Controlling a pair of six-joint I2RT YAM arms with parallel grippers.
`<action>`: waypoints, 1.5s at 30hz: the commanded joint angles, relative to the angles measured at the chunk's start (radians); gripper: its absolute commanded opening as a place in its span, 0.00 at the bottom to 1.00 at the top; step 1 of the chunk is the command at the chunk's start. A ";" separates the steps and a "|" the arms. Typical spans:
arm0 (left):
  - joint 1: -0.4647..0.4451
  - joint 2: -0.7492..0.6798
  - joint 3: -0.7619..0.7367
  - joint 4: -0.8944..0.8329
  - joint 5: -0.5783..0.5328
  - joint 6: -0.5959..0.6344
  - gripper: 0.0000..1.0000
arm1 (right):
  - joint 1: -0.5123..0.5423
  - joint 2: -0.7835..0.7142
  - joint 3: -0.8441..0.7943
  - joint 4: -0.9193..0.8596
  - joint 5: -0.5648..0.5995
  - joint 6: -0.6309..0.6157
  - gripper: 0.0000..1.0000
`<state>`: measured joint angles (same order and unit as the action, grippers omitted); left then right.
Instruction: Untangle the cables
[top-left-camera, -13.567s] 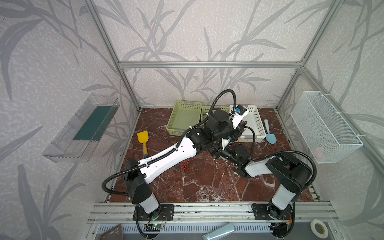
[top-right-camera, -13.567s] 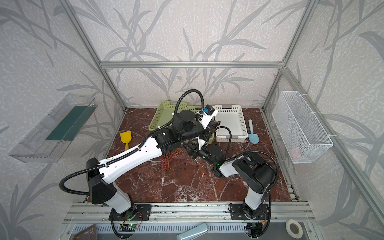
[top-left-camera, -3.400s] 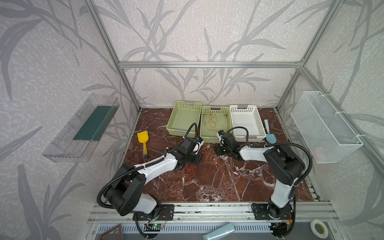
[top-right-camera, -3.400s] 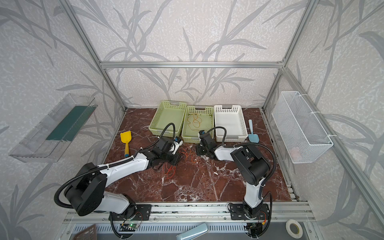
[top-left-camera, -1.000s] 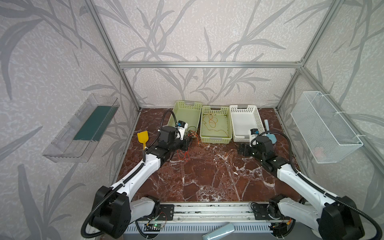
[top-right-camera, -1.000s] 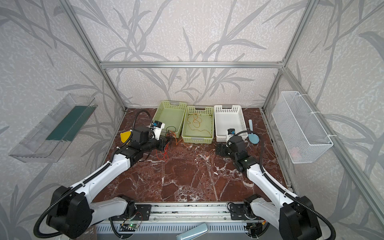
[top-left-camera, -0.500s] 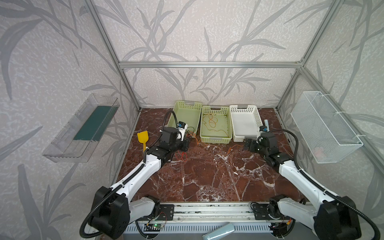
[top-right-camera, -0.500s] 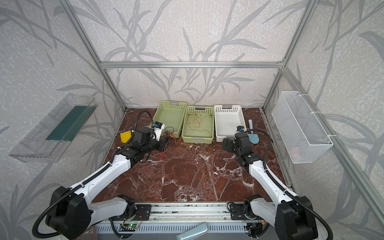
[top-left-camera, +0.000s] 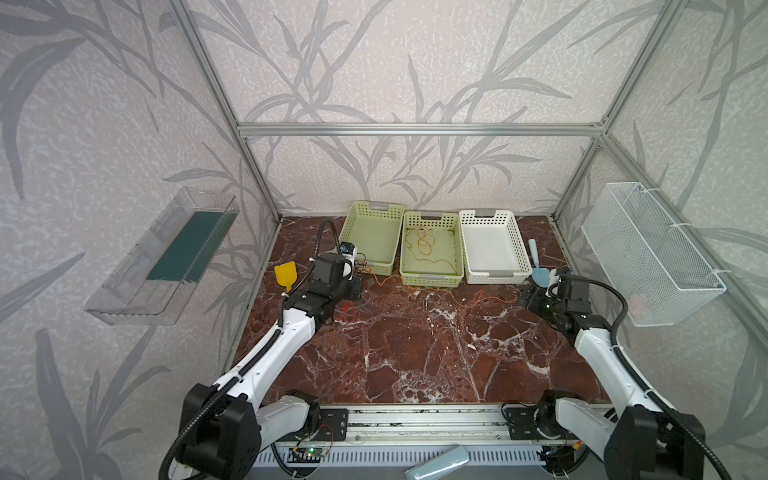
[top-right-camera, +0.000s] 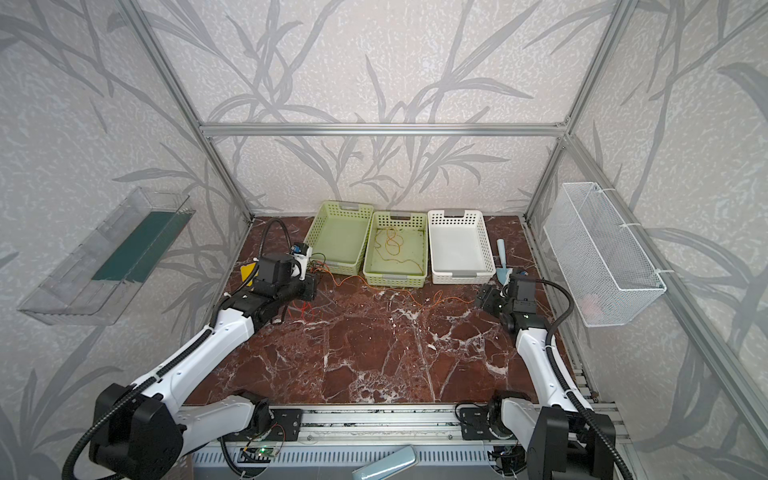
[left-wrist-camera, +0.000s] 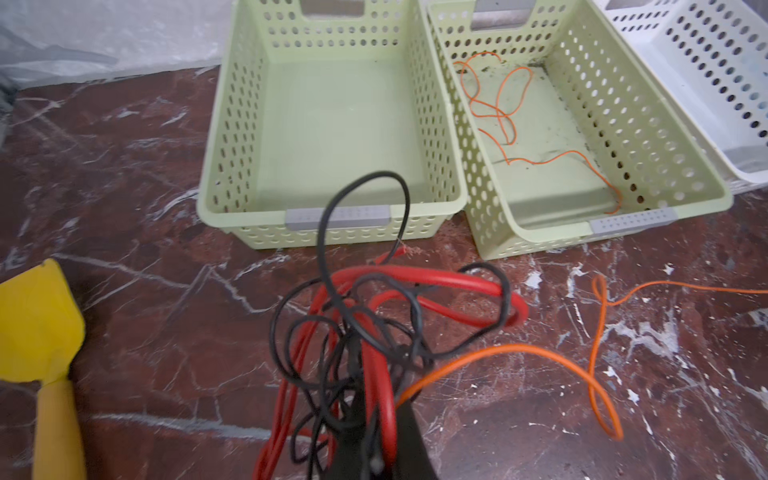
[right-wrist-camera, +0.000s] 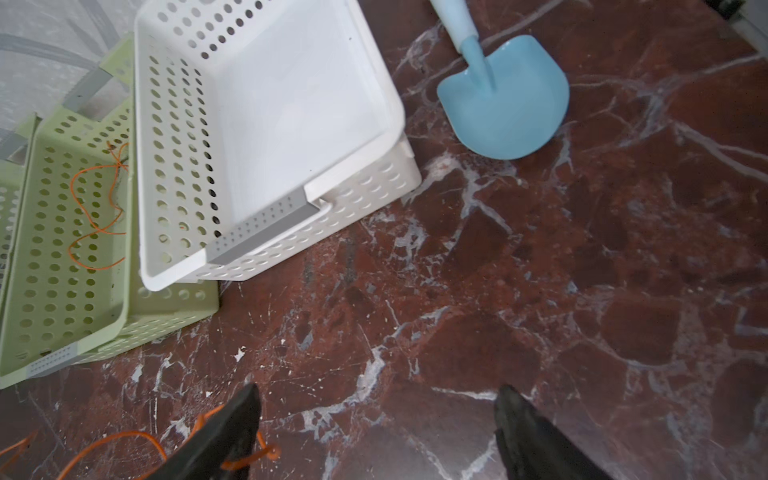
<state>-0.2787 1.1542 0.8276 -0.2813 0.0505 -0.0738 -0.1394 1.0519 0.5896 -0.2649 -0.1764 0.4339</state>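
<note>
Jaws of left gripper (left-wrist-camera: 368, 432) clenched on tangled red cable (left-wrist-camera: 415, 280) and black cable (left-wrist-camera: 365, 183) at ten o'clock of marble table (top-left-camera: 415, 365), right gripper (right-wrist-camera: 377, 392) jaws spread wide at three o'clock, grasping nothing, orange cable (top-left-camera: 461, 297) lying between them, more orange wire (top-left-camera: 424, 245) coiled in middle green basket (top-left-camera: 431, 281) at twelve o'clock

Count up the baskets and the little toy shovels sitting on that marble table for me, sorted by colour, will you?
Green baskets: 2
White basket: 1
Yellow shovel: 1
Blue shovel: 1
Total: 5
</note>
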 joint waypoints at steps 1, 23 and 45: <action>0.017 -0.034 0.034 -0.051 -0.034 0.031 0.00 | -0.014 0.000 -0.007 -0.055 0.011 -0.001 0.84; -0.096 0.100 0.041 0.076 0.228 -0.013 0.00 | -0.022 0.189 0.008 -0.006 -0.364 0.159 0.90; -0.229 0.300 0.133 0.197 0.223 -0.074 0.00 | 0.088 0.264 0.058 -0.026 -0.373 0.151 0.91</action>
<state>-0.4973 1.4445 0.9234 -0.1173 0.2798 -0.1329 -0.0673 1.3083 0.6064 -0.2184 -0.5980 0.6453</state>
